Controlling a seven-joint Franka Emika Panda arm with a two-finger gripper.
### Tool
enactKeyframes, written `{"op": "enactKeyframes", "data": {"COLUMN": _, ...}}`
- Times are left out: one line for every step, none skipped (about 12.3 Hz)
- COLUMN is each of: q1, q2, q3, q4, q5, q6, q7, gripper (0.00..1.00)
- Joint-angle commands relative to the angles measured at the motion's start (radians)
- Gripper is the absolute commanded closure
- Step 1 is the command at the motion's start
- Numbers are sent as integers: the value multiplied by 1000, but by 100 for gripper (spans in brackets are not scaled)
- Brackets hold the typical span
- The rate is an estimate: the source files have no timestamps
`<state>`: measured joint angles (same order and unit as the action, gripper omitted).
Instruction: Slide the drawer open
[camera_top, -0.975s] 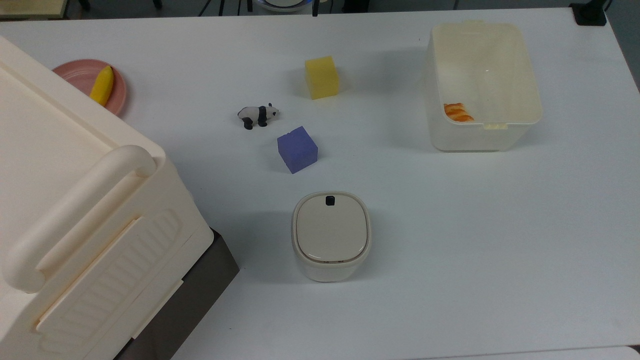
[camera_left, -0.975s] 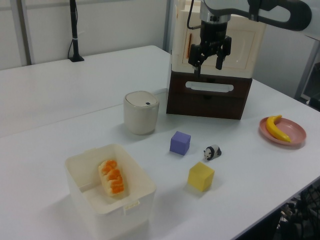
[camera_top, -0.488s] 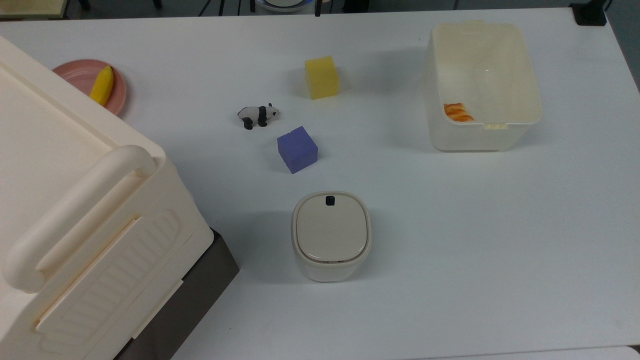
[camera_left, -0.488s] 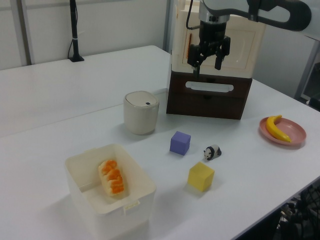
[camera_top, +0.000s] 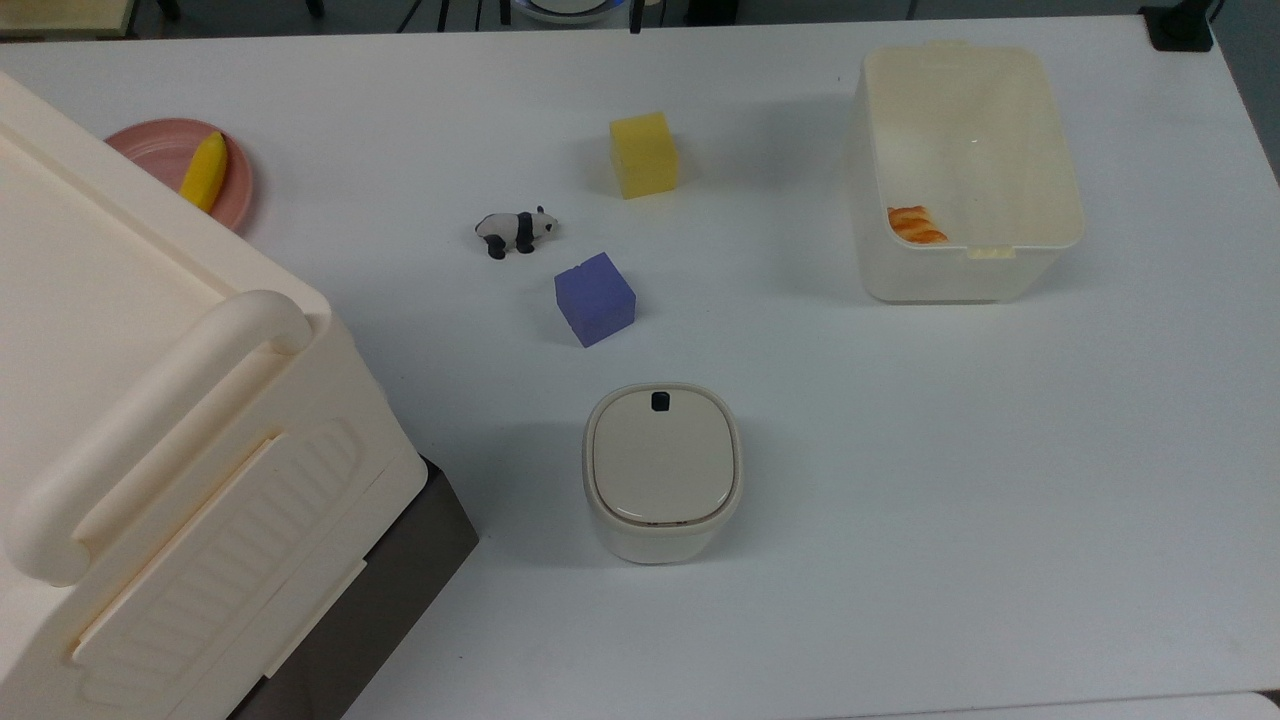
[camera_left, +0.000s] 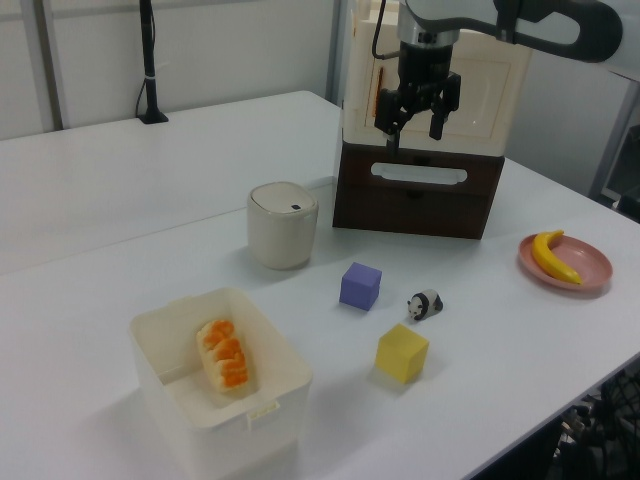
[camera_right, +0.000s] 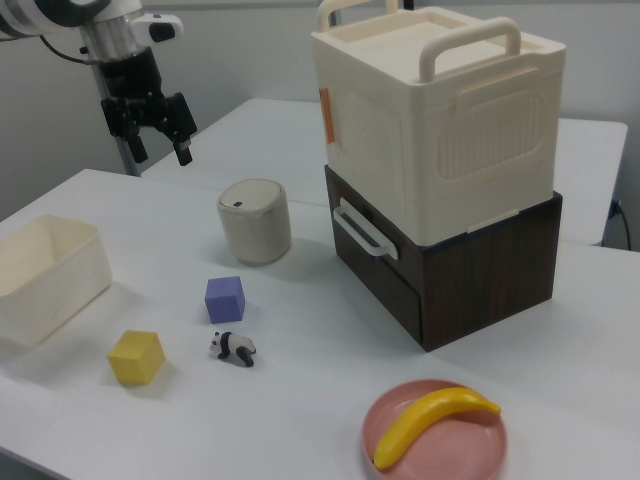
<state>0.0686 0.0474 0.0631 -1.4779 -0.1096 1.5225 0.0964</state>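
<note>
1. Dark brown wood marks the drawer (camera_right: 372, 252), shut flush at the foot of the cream cabinet (camera_right: 440, 110) on the bench (camera_right: 330, 400).
2. Its white loop handle (camera_right: 357, 231) runs level along the front, so the fingers must close across it from above and below.
3. Farther back, the gripper (camera_right: 158, 128) hangs high above the bench, fingers spread apart and holding nothing; the handle lies below it, toward the right view's right.
</note>
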Motion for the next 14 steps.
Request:
{"op": "enactKeyframes", "data": {"q1": 14, "q2": -11, "q3": -9, "q4": -22, "q5": -21, "q6": 27, "q7": -14, "gripper": 0}}
{"op": "enactKeyframes", "data": {"q1": 13, "q2": -11, "q3": -9, "q4": -22, "q5": -21, "q6": 27, "q7": -14, "gripper": 0}}
{"op": "enactKeyframes", "data": {"q1": 8, "q2": -11, "q3": -9, "q4": -24, "q5": -21, "q6": 27, "q7": -14, "gripper": 0}}
{"op": "enactKeyframes", "data": {"q1": 7, "q2": -9, "q3": -11, "q4": -25, "q5": -25, "q6": 27, "q7": -12, "gripper": 0}}
{"op": "enactKeyframes", "data": {"q1": 7, "q2": -9, "q3": -12, "q4": -38, "q5": -54, "q6": 27, "q7": -15, "gripper": 0}}
{"op": "enactKeyframes", "data": {"q1": 10, "q2": -9, "q3": -12, "q4": -47, "q5": -76, "q6": 27, "q7": -14, "gripper": 0}}
{"op": "enactKeyframes", "data": {"q1": 10, "q2": -9, "q3": -12, "q4": -61, "q5": -97, "q6": 27, "q7": -14, "gripper": 0}}
{"op": "enactKeyframes", "data": {"q1": 10, "q2": -11, "q3": -12, "q4": -62, "q5": -117, "q6": 27, "q7": -14, "gripper": 0}}
{"op": "enactKeyframes", "data": {"q1": 8, "q2": -11, "q3": -12, "q4": -73, "q5": -125, "q6": 27, "q7": -14, "gripper": 0}}
{"op": "enactKeyframes", "data": {"q1": 8, "q2": -12, "q3": -12, "q4": -99, "q5": -149, "q6": 27, "q7": -14, "gripper": 0}}
{"op": "enactKeyframes", "data": {"q1": 7, "q2": -11, "q3": -12, "q4": -107, "q5": -166, "q6": 27, "q7": -8, "gripper": 0}}
{"op": "enactKeyframes", "data": {"q1": 5, "q2": 5, "q3": -12, "q4": -108, "q5": -185, "q6": 34, "q7": -1, "gripper": 0}}
{"op": "enactKeyframes", "data": {"q1": 0, "q2": 3, "q3": -14, "q4": -119, "q5": -186, "q6": 74, "q7": 0, "gripper": 0}}
{"op": "enactKeyframes", "data": {"q1": -4, "q2": 6, "q3": -14, "q4": -125, "q5": -188, "q6": 80, "q7": 0, "gripper": 0}}
